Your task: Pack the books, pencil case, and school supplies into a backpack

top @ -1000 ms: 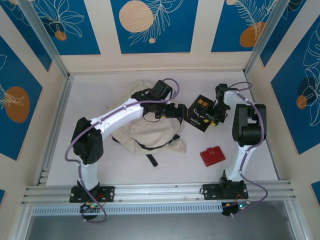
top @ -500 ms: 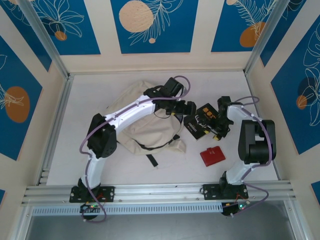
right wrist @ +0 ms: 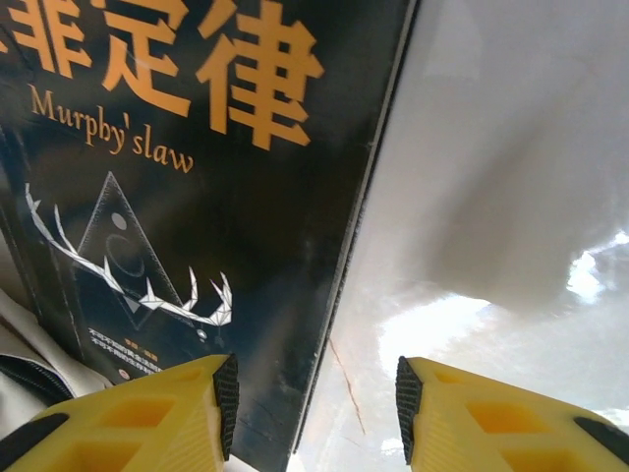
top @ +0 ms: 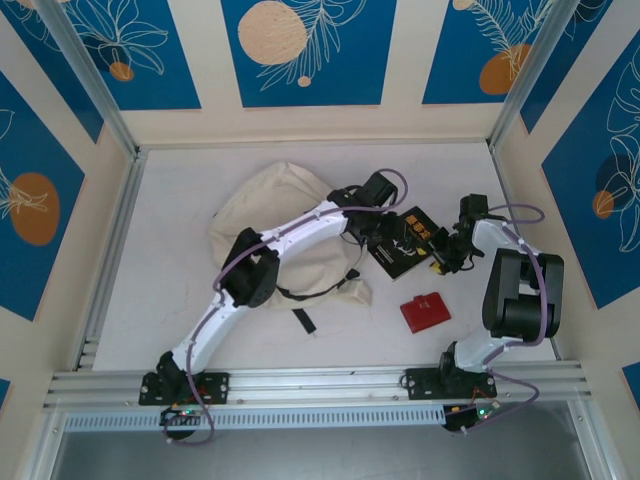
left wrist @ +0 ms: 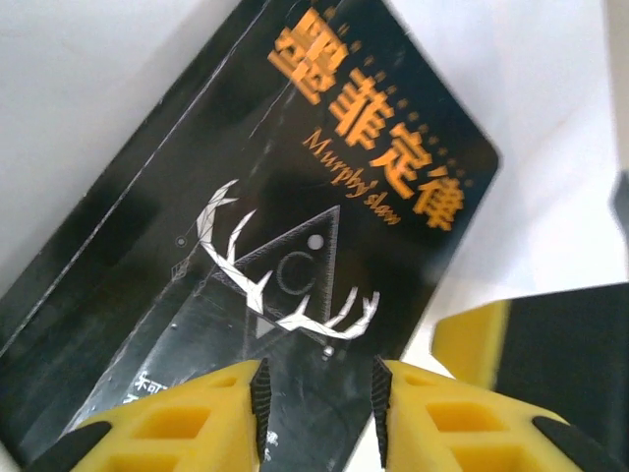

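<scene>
Seen from above, the left gripper (top: pixel 388 232) reaches out to the left end of the black book (top: pixel 410 243). The book lies flat on the table (top: pixel 180 300) between that claw and the right gripper (top: pixel 447 253), with the cream backpack (top: pixel 265 212) to the left claw's left. At the left wrist, the book's cover runs between two yellow fingers (left wrist: pixel 197 423) set narrowly apart — I cannot tell whether they pinch it. At the right wrist, the fingers (right wrist: pixel 511 418) stand wide and released — the book's edge lies between them, nearer the left finger.

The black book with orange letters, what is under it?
White table shows beside the black book, cream backpack fabric at one corner. Directly beneath, the cover hides everything.
</scene>
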`<state>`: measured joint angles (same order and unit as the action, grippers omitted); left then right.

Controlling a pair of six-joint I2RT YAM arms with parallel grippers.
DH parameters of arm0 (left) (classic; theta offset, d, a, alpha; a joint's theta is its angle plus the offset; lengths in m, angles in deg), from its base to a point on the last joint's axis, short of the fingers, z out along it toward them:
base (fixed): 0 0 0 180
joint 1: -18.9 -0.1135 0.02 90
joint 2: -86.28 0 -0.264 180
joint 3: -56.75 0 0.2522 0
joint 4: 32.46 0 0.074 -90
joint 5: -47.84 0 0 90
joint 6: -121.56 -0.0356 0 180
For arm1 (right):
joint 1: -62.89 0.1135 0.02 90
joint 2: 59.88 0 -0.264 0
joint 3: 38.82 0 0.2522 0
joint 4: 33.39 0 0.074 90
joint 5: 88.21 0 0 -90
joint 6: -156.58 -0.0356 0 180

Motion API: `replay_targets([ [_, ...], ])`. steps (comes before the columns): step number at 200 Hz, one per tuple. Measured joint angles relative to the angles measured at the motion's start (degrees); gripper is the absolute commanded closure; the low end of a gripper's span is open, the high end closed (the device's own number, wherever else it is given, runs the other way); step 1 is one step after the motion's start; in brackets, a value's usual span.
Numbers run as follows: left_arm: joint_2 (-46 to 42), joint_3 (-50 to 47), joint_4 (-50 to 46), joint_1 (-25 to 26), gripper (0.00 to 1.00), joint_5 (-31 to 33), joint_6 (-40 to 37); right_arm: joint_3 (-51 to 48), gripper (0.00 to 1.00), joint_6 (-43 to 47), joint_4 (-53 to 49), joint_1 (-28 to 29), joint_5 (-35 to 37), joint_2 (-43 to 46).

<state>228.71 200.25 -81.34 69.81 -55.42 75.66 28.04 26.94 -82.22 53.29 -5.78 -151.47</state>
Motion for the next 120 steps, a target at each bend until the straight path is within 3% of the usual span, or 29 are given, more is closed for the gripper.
replay_targets([
  [89,3.5,0.5,-3.0,0.9,0.76,4.5,7.9,0.0,0.57,-0.5,2.0,0.2,-2.9,-4.0],
  [120,3.9,1.2,-3.7,0.9,0.80,4.8,8.7,0.0,0.63,-0.5,2.6,0.7,-3.5,-5.1],
])
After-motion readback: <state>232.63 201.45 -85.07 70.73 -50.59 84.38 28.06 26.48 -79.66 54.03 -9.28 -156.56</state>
